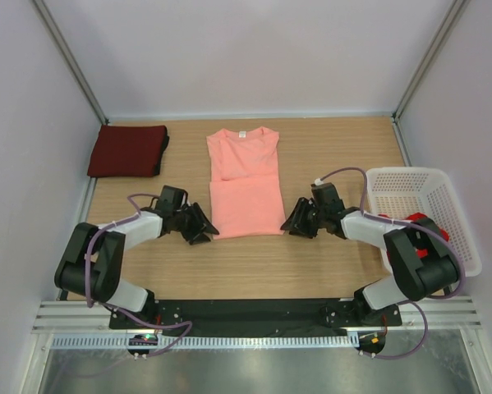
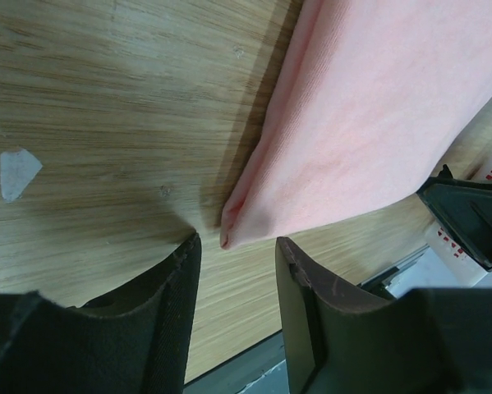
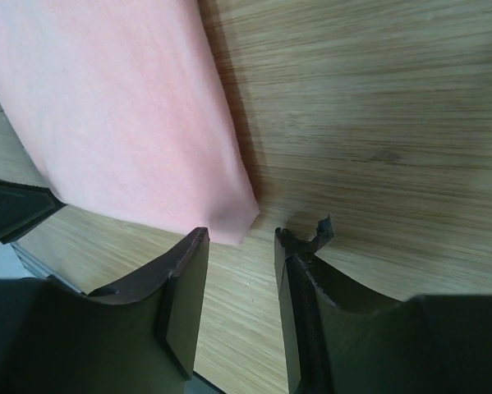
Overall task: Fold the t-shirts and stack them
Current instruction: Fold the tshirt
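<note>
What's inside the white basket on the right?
A bright red t-shirt lies at the near end of the white basket; its far end shows only bare mesh. The right arm covers much of the shirt, so its shape is hidden.

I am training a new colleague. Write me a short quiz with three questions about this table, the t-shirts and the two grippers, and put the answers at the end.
1. True or false: the salmon-pink t-shirt lies flat on the table, with its neck toward the far edge.
2. Where is the dark maroon t-shirt? A: folded, at the far left corner of the table. B: under the salmon-pink t-shirt. C: hanging over the table's near edge.
3. Fill in one word: the jaws of the left gripper and the right gripper stand ____, each at a near corner of the salmon-pink t-shirt.

Key: 1 true; 2 A; 3 open.
</note>
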`<state>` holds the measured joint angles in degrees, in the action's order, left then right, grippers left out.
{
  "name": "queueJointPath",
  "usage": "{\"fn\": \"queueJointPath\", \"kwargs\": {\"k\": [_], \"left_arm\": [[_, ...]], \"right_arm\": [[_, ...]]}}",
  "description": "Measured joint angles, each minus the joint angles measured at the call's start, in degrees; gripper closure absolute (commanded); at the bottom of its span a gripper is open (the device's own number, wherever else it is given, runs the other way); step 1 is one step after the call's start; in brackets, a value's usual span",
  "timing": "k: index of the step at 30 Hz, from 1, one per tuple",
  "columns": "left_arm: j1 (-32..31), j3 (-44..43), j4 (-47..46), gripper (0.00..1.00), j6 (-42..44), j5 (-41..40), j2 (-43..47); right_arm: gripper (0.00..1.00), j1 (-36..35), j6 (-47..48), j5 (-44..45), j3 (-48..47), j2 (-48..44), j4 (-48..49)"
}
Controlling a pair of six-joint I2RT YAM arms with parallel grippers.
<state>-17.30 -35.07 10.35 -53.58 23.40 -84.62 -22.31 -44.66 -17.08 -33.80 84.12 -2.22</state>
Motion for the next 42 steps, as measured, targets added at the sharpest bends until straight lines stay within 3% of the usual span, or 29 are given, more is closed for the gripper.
{"fn": "queueJointPath", "kwargs": {"k": [7, 13, 20, 35, 42], "left_arm": [[-0.11, -0.07, -2.38, 0.69, -0.5, 1.4, -2.23], [-0.22, -0.02, -2.73, 0.99, -0.55, 0.81, -3.04], [-1.07, -0.07, -1.01, 0.99, -0.22, -0.94, -1.62], [-5.97, -0.55, 11.34, 0.99, -1.01, -6.99, 14.82], [-6.01, -5.81, 14.1, 1.0, -1.22, -7.28, 15.61]], "right_arm": [[0.63, -0.52, -1.66, -1.55, 0.42, 1.44, 3.17], [0.99, -0.74, -2.23, -1.49, 1.4, 2.45, 4.55], [0.99, -0.83, -2.16, -0.9, 3.58, -0.39, 3.82], [0.99, -2.4, -2.56, 2.82, 5.84, -23.89, -12.94], [0.99, -2.67, -2.58, 5.68, 2.36, -27.82, -19.17]]}}
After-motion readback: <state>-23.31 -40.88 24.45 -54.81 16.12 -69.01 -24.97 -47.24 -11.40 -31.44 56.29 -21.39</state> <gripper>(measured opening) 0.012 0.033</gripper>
